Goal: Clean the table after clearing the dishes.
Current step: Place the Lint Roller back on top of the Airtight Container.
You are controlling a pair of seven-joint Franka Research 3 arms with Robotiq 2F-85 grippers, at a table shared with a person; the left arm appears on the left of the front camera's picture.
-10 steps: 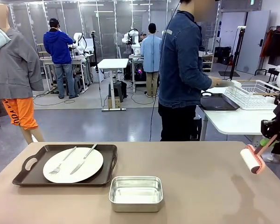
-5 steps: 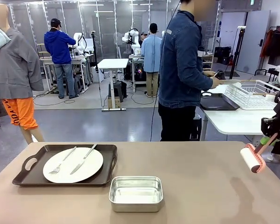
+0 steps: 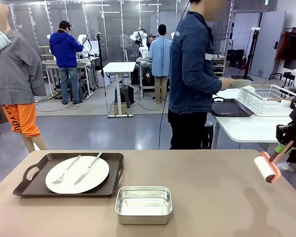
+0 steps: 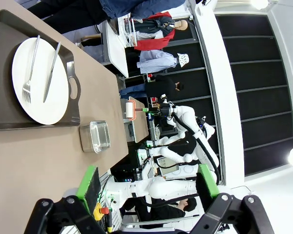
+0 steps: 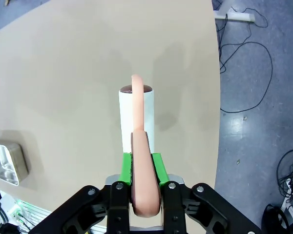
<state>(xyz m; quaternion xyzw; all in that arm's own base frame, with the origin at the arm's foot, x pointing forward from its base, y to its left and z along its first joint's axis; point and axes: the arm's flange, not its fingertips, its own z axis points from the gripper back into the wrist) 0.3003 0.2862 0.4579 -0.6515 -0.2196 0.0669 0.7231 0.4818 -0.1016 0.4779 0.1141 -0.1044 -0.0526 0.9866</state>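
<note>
Front cam looks across table (image 3: 212, 187); wrist cams overlook it; all share pan (image 3: 143, 204).

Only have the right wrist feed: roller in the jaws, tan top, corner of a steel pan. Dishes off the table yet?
Observer: No. A white plate with fork and knife sits on a dark tray on the table's left part.
Operator: Left gripper holding anything?
Observer: No, the left gripper is open, nothing between its pads.
Operator: Person near the tray?
Observer: No, the person stands beyond the far edge, turned toward a white side table.
</note>
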